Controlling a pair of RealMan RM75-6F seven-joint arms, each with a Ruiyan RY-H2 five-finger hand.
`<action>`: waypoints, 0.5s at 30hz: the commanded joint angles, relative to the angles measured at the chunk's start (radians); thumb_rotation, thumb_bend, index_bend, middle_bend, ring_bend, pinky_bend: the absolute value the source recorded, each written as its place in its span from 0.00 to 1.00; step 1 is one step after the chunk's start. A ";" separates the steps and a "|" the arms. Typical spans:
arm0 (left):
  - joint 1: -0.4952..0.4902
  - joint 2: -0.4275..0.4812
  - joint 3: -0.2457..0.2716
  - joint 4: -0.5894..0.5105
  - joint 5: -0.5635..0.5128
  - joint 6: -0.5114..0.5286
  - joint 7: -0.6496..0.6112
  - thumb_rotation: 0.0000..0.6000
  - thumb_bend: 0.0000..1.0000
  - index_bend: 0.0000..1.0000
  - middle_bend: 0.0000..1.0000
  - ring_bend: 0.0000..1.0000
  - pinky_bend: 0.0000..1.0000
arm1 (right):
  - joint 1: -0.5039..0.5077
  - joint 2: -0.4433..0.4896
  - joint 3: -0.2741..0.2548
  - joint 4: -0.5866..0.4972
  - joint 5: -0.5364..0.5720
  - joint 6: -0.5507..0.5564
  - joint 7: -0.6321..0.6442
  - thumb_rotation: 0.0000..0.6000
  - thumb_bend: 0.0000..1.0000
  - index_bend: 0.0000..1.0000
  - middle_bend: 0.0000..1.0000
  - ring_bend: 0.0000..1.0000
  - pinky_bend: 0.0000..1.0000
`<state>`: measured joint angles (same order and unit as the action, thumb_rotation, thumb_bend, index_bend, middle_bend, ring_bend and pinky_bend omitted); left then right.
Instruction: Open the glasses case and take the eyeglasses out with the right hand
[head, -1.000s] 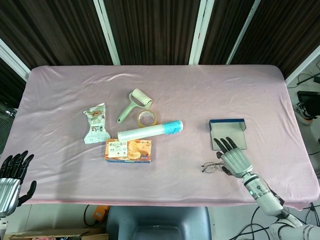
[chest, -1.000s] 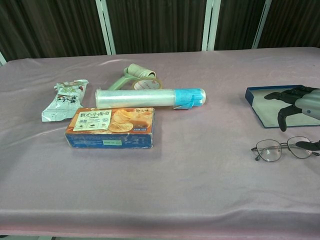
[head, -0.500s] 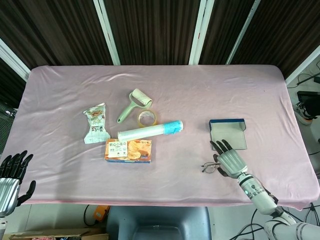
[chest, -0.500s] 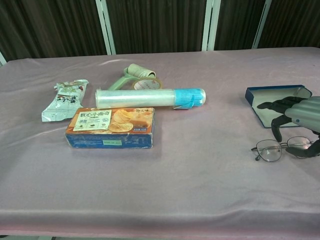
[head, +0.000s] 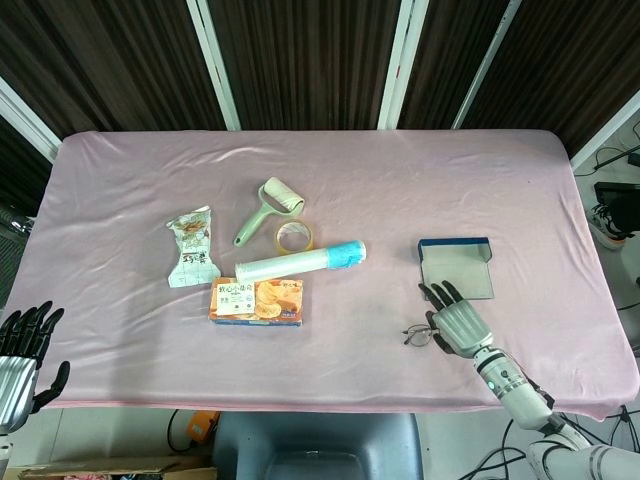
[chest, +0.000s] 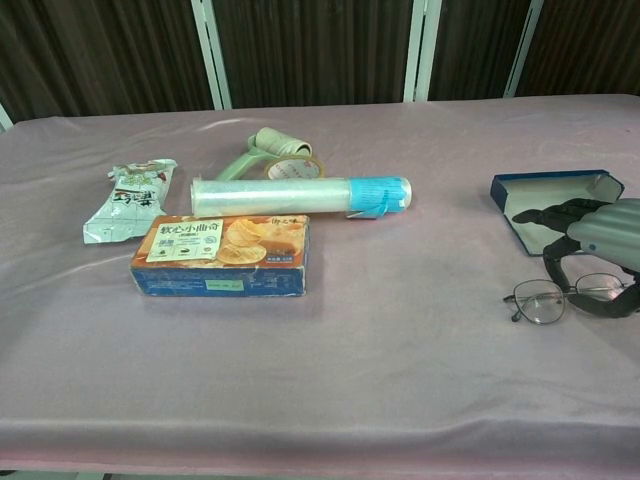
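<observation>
The blue glasses case (head: 455, 268) (chest: 555, 203) lies open and empty on the pink cloth at the right. The thin-framed eyeglasses (head: 421, 334) (chest: 545, 300) lie flat on the cloth just in front of it. My right hand (head: 458, 322) (chest: 601, 238) rests at their right end, palm down and fingers spread, its fingertips reaching the case's near edge. The thumb reaches across the right lens to the bridge, and nothing is held. My left hand (head: 20, 352) hangs off the table's near left corner, empty with its fingers apart.
A biscuit box (head: 257, 300) (chest: 222, 256), a clear tube with a blue cap (head: 300, 262) (chest: 300, 195), a tape roll (head: 293, 237), a green lint roller (head: 268, 208) and a snack packet (head: 192, 248) (chest: 128, 200) lie left of centre.
My right hand has lowered a little at the glasses' right end. The eyeglasses and case have not moved.
</observation>
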<state>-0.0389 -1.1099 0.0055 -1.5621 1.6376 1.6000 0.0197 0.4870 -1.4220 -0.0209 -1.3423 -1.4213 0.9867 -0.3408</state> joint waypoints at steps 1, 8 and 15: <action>0.001 0.000 0.000 0.000 0.000 0.001 0.000 1.00 0.42 0.00 0.00 0.00 0.00 | 0.000 -0.002 0.000 0.002 0.002 -0.002 -0.001 1.00 0.56 0.67 0.04 0.00 0.00; 0.002 0.000 0.000 0.001 0.001 0.004 -0.003 1.00 0.41 0.00 0.00 0.00 0.00 | 0.000 -0.007 -0.002 0.007 0.000 -0.005 -0.001 1.00 0.60 0.70 0.05 0.00 0.00; 0.003 0.001 0.000 0.002 0.002 0.005 -0.005 1.00 0.41 0.00 0.00 0.00 0.00 | 0.000 -0.004 0.001 -0.003 -0.003 0.001 0.003 1.00 0.67 0.71 0.06 0.00 0.00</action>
<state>-0.0363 -1.1090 0.0051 -1.5601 1.6392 1.6053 0.0145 0.4863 -1.4265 -0.0211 -1.3441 -1.4240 0.9866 -0.3392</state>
